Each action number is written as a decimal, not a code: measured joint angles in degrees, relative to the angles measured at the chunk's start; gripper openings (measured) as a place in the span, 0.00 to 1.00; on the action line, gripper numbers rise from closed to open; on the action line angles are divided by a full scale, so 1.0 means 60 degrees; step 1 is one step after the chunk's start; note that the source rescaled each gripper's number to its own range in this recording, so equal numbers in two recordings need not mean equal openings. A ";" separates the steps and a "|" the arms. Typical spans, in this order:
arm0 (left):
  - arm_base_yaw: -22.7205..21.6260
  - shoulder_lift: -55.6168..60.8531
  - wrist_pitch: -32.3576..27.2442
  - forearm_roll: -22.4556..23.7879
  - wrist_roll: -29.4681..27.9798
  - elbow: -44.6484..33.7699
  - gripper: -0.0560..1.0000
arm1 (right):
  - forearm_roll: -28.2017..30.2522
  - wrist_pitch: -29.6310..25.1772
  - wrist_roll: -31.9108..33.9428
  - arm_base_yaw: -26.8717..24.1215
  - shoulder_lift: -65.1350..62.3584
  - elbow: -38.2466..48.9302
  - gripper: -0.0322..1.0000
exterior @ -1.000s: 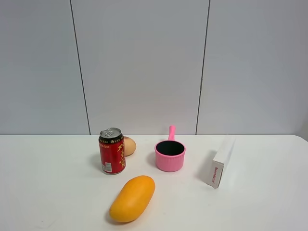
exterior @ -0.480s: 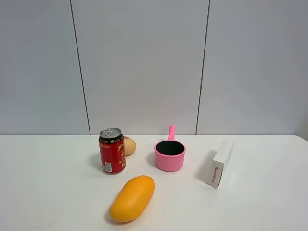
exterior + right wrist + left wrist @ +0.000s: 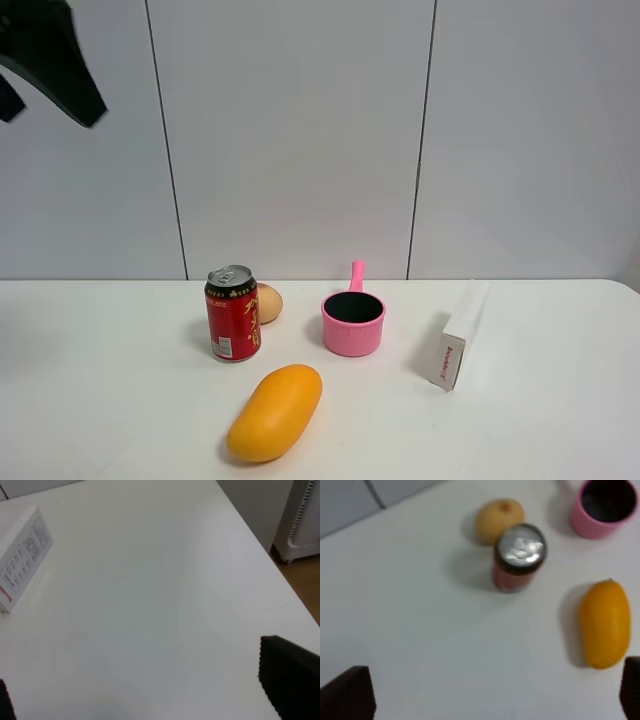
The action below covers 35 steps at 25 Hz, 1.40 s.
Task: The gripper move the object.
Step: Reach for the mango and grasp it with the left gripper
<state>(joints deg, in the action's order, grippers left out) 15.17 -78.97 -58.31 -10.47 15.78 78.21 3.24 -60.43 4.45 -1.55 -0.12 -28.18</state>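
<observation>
White tabletop, smooth oblong mango

Mango lies in front of can; egg just behind can; pot right of can; box further right; all on table.

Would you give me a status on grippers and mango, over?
Left gripper open, empty, high over table. Right gripper open, empty, high over table's right side. Mango lies untouched. Can stands close behind, not touching.
</observation>
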 joint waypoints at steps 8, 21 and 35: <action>0.2502 -0.2545 0.0042 0.0097 -0.2327 0.0069 1.00 | 0.0000 0.0000 0.0000 0.0000 0.0000 0.0000 1.00; 0.3881 -0.4944 0.1557 0.0149 -0.4513 0.0079 1.00 | 0.0000 0.0000 0.0000 0.0000 0.0000 0.0000 1.00; 0.4283 -0.6116 0.2590 0.0388 -0.4561 0.0079 1.00 | 0.0000 0.0000 0.0000 0.0000 0.0000 0.0000 1.00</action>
<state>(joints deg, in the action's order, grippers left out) 40.87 -115.67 -42.77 -8.14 -11.58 78.68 3.24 -60.43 4.45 -1.55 -0.12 -28.18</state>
